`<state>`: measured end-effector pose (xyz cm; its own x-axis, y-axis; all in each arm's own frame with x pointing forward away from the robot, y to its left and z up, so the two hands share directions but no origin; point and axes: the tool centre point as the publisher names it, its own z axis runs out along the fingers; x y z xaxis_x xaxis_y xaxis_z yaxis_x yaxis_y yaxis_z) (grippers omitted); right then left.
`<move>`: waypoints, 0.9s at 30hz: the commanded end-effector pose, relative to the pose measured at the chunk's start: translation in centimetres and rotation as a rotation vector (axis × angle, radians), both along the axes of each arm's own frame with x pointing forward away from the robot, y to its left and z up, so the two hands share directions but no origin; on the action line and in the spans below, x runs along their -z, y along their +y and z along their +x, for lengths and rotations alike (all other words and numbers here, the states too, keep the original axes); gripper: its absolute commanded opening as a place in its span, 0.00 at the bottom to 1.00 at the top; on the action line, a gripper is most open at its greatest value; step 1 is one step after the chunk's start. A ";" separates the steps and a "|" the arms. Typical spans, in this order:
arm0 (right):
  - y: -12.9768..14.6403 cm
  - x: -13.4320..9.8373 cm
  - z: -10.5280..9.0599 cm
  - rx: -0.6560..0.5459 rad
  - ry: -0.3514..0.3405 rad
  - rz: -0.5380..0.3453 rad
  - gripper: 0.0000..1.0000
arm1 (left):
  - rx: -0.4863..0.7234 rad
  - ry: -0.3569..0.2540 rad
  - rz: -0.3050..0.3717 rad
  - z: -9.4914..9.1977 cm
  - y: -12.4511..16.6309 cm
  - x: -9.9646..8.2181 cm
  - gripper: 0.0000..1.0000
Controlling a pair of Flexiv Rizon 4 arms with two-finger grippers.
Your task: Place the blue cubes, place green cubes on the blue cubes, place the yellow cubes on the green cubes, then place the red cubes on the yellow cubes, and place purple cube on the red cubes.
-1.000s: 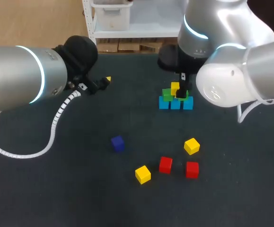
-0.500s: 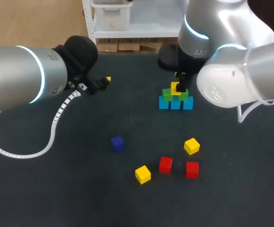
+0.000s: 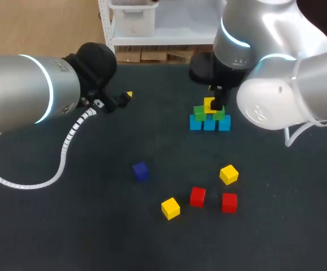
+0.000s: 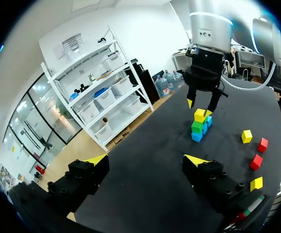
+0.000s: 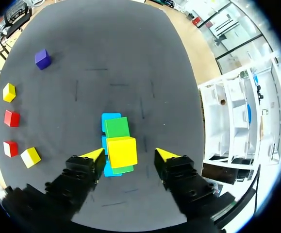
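A stack stands at the back of the table: three blue cubes (image 3: 209, 124) in a row, two green cubes (image 3: 200, 112) on them, and a yellow cube (image 3: 209, 104) on top. My right gripper (image 3: 216, 101) hangs just above that yellow cube (image 5: 122, 151), open, its fingertips (image 5: 94, 155) straddling the cube with a gap at one side. My left gripper (image 4: 146, 162) is open and empty at the back left, far from the stack (image 4: 198, 126). Loose in front lie a purple cube (image 3: 140, 171), two yellow cubes (image 3: 229, 174) (image 3: 170, 208) and two red cubes (image 3: 197, 196) (image 3: 229, 201).
The dark table top (image 3: 95, 226) has bare room on the left and along the front. My right arm's large elbow (image 3: 276, 96) hangs over the table to the right of the stack.
My right gripper is opening at the top of the stack, leaving the yellow cube resting on the green ones. The left arm has not moved.
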<state>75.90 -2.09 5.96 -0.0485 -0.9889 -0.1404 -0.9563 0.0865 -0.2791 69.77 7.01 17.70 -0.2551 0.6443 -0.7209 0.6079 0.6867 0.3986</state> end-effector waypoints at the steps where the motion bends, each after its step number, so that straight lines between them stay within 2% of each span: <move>1: -0.5 -0.4 -0.4 0.007 -0.009 0.010 1.00 | 0.001 -0.001 -0.002 0.1 0.0 0.1 1.00; 4: -1.0 -0.9 -0.6 0.012 0.012 0.028 0.99 | 0.001 -0.001 -0.002 0.1 0.0 0.1 1.00; 12: -3.5 -2.9 -2.5 0.010 0.003 0.062 1.00 | 0.001 -0.001 -0.002 0.1 0.0 0.1 1.00; 15: -4.6 -3.0 -3.5 0.000 0.057 0.091 1.00 | 0.001 -0.001 -0.002 0.1 0.0 0.1 1.00; 19: -5.6 -2.7 -5.1 -0.007 0.086 0.106 0.99 | 0.001 -0.001 -0.002 0.1 0.0 0.1 1.00; 24: -5.6 -2.1 -7.7 -0.074 0.172 0.127 1.00 | 0.001 -0.001 -0.002 0.1 0.0 0.1 1.00; 27: -5.3 -1.3 -8.6 -0.080 0.188 0.124 1.00 | 0.001 -0.001 -0.002 0.1 0.0 0.1 1.00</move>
